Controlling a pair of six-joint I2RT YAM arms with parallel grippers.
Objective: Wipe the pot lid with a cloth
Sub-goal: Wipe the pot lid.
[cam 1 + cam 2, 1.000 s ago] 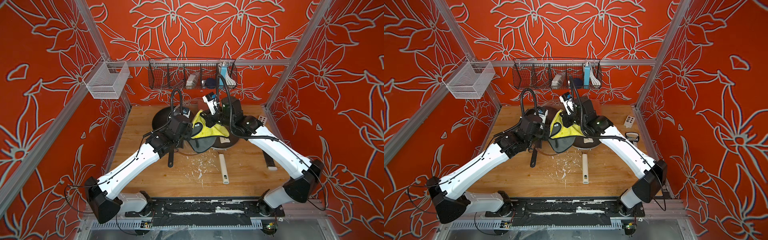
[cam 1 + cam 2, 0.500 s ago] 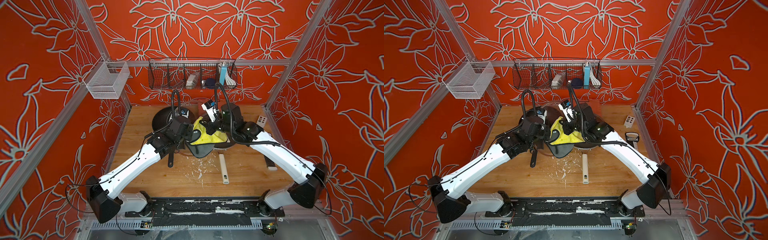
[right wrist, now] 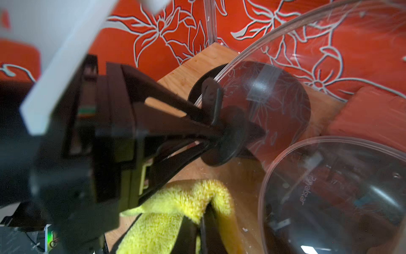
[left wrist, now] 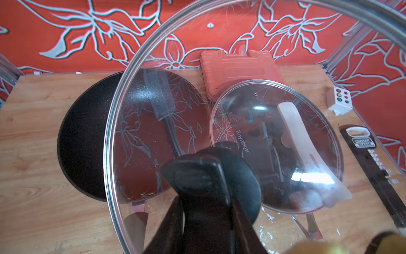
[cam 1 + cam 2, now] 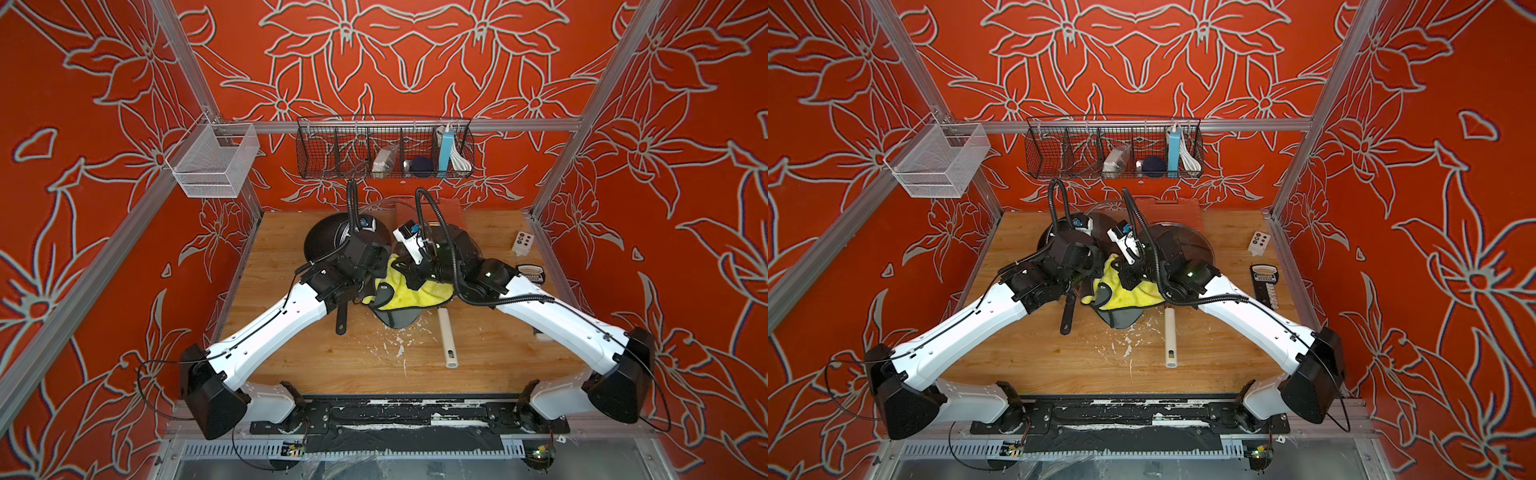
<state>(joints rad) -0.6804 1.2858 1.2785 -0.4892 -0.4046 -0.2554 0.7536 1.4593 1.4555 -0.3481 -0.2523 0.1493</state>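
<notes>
We can hardly see the pot lid (image 4: 241,44) from above, because it is clear glass and the arms cover it. A dark grey shape (image 5: 397,320) under the cloth (image 5: 411,297) is hard to make out. The left gripper (image 4: 206,211) is clamped on the lid's black knob (image 4: 197,176) and holds the lid up on a slant. The right gripper (image 3: 201,231) pinches the yellow cloth tight. The cloth hangs just beside the left gripper, below the knob; we cannot tell if it touches the glass. Farther back are a black pan (image 4: 83,143), a second glass lid (image 4: 263,105) and an orange case (image 4: 239,66). A white pan handle and white crumbs (image 5: 395,347) lie near.
</notes>
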